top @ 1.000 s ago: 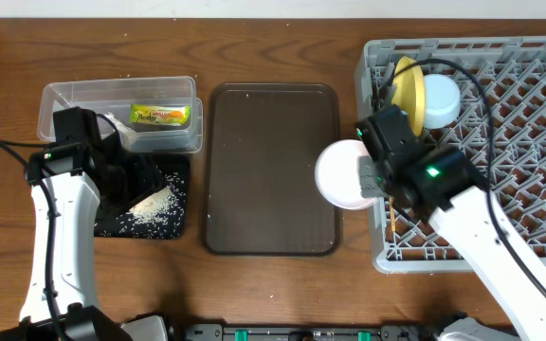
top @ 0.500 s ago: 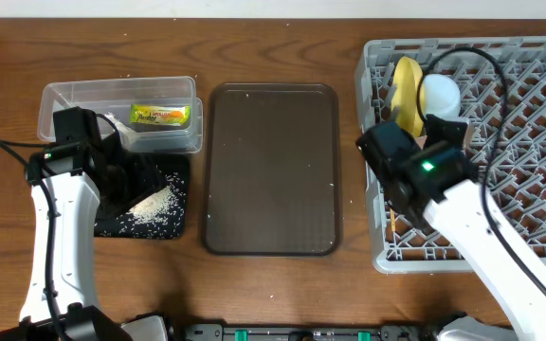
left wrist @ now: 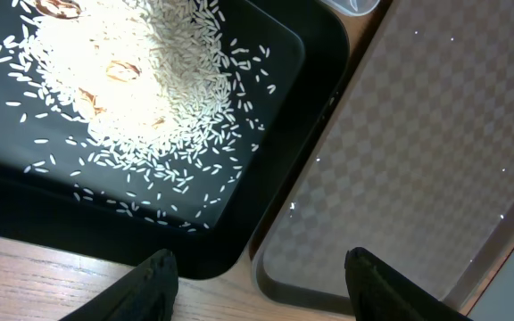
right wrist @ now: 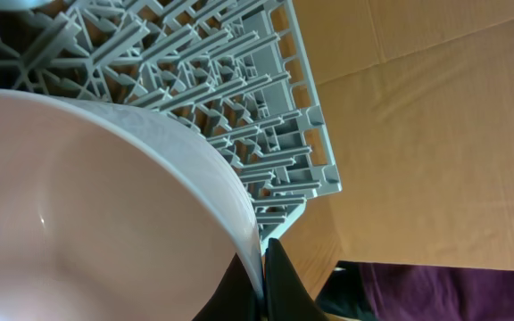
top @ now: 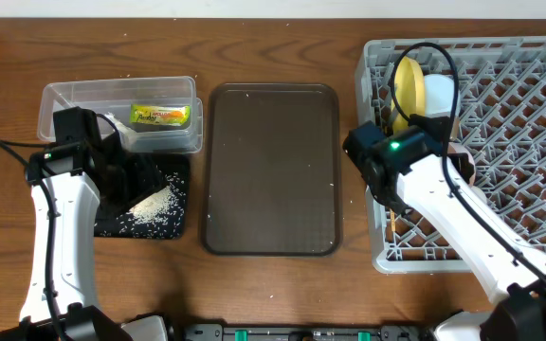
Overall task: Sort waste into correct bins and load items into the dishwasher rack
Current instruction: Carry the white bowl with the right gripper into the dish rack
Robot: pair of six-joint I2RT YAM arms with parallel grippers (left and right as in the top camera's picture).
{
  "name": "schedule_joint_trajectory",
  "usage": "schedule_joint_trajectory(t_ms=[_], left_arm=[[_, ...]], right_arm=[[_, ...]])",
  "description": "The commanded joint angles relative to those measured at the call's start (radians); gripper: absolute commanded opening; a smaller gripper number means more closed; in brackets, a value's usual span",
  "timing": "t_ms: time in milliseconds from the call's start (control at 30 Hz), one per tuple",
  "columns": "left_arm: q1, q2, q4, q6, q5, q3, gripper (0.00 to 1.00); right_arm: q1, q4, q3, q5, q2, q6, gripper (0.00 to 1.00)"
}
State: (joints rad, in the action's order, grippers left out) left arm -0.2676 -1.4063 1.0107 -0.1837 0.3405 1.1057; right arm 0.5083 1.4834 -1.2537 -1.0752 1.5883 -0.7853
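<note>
Holding a white bowl [right wrist: 87,223] by its rim, the right hand [right wrist: 261,278] is clenched, one finger on each face of the rim, at the bottom centre of the right wrist view. The bowl fills the lower left of that view, with the grey rack [right wrist: 239,107] behind it. From overhead the right arm [top: 425,189] lies across the left part of the rack [top: 519,114] and covers most of the bowl, so I cannot tell whether the bowl touches the lattice.

A yellow plate [top: 406,83] stands on edge in the rack's upper left corner. A pale bowl [top: 441,93] sits just beside it on the right.

The left hand [left wrist: 259,267] is released: its two fingers stand well apart at the bottom of the left wrist view with nothing between them. It hovers over the corner of the black tray [left wrist: 275,116], where that corner meets the edge of the brown tray [left wrist: 418,160].

White rice [left wrist: 141,80] lies heaped and scattered inside the black tray. Overhead, this tray [top: 173,227] sits at lower left on the bench [top: 273,294]. The clear tub [top: 64,99] is above it at upper left and holds the yellow-green wrapper [top: 159,116]. The brown tray [top: 271,170] lies at centre, between the tub and the rack, carrying only a few white specks.
</note>
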Motion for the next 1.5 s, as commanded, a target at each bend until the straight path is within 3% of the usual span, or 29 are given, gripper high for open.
schedule_joint_trajectory(t_ms=[0,800,1100,1467], left_arm=[[-0.004,0.002,0.002,0.002,-0.002,0.004,0.63],[-0.004,0.002,0.002,0.002,-0.002,0.004,0.63],[-0.004,0.002,0.002,0.002,-0.002,0.004,0.63],[-0.004,0.002,0.003,0.002,-0.002,0.004,0.64]], right_arm=[[-0.013,0.006,0.002,-0.050,0.027,-0.029,0.01],[-0.010,-0.056,0.062,0.058,0.105,-0.030,0.01],[-0.011,0.083,0.062,-0.095,0.105,-0.146,0.01],[-0.010,0.082,0.062,-0.133,0.105,-0.146,0.01]])
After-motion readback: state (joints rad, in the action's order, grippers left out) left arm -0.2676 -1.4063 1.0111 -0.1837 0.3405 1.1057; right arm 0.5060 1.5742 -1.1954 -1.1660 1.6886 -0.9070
